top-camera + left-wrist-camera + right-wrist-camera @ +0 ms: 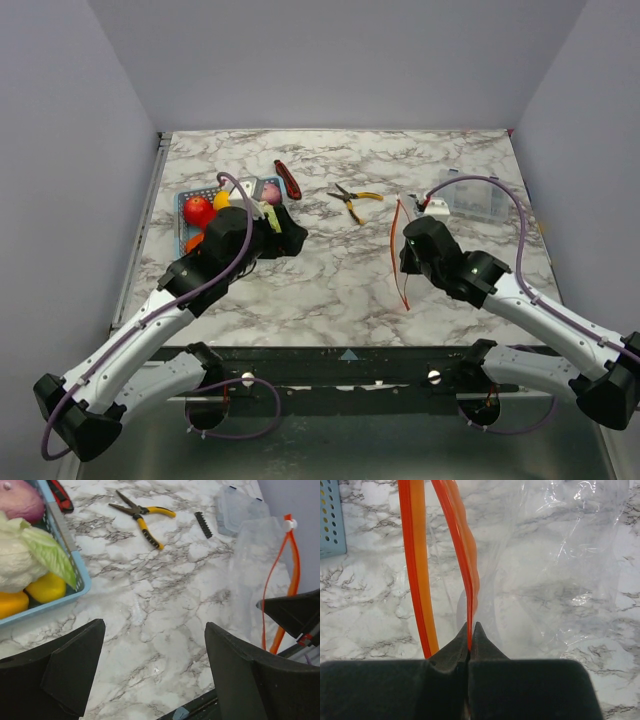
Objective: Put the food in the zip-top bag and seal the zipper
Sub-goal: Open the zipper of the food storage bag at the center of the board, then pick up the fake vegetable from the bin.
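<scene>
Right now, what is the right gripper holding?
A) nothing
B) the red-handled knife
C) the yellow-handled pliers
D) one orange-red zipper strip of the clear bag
D: in the right wrist view the right gripper is shut on one strip of the zipper at the zip-top bag's mouth, while the yellow-handled pliers and red-handled knife lie apart on the table.

bag (560, 570), basket (76, 566), pliers (142, 521), knife (288, 180), box (476, 198) — one each | food (198, 210) — at least six visible
</scene>
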Controlling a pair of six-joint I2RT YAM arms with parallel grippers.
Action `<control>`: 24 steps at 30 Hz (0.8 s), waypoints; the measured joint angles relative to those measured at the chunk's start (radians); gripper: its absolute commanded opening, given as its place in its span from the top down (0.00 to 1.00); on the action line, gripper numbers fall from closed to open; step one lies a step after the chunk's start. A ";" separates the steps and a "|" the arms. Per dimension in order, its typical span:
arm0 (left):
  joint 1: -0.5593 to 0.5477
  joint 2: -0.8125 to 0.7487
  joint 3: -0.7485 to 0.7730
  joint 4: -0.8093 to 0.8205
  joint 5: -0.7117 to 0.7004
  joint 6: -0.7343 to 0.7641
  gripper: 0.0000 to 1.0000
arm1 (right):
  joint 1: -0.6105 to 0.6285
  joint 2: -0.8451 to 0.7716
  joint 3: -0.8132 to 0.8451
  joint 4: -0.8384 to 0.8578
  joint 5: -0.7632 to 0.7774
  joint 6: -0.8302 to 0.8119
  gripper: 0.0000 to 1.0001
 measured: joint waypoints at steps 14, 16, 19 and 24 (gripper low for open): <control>0.054 0.001 -0.054 -0.207 -0.095 -0.291 0.17 | 0.000 0.150 0.212 -0.151 0.059 -0.002 1.00; 0.084 -0.007 -0.021 -0.251 -0.106 -0.286 0.17 | 0.000 0.171 0.262 -0.183 0.067 -0.006 1.00; 0.144 0.042 0.103 -0.332 -0.105 -0.230 0.13 | 0.000 0.176 0.309 -0.237 0.085 -0.017 1.00; 0.256 0.213 0.338 -0.428 -0.106 -0.138 0.13 | 0.000 0.176 0.339 -0.341 0.135 -0.026 1.00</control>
